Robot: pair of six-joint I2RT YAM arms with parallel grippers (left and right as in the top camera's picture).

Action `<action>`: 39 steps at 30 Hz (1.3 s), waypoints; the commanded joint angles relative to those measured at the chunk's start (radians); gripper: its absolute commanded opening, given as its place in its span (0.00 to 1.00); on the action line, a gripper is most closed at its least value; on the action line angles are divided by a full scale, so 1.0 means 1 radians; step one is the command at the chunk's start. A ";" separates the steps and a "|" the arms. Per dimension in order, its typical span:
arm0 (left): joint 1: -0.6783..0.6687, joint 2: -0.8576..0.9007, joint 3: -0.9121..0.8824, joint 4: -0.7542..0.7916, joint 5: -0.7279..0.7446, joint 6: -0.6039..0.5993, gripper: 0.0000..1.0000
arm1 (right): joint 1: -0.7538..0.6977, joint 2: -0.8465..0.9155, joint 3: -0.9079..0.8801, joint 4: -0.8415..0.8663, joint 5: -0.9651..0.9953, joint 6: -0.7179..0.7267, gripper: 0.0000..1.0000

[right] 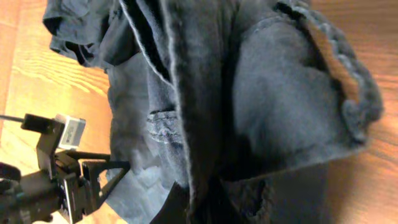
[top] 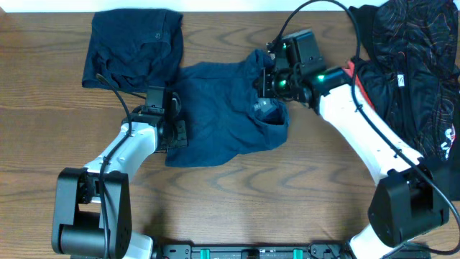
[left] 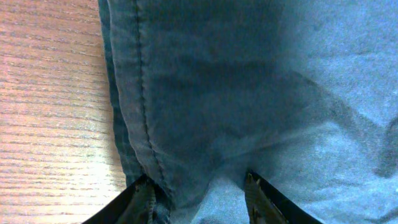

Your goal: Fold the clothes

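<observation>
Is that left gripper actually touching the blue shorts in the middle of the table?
Touching. The left wrist view shows the shorts running down between the fingers of the left gripper, the stitched edge lying beside one of them.

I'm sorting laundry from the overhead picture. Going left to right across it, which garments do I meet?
folded navy shorts → spread-out navy shorts → pile of dark patterned clothes
</observation>
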 commanded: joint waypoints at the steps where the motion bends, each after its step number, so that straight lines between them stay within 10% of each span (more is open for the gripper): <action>1: -0.002 -0.003 -0.005 0.002 0.002 0.000 0.49 | -0.018 -0.015 0.109 -0.049 -0.028 -0.055 0.01; 18: -0.002 -0.003 -0.005 0.003 0.002 -0.006 0.68 | -0.310 -0.015 0.461 -0.602 0.062 -0.272 0.01; 39: -0.002 -0.003 -0.005 0.006 0.002 -0.006 0.71 | -0.057 0.264 0.461 -0.384 0.048 -0.131 0.01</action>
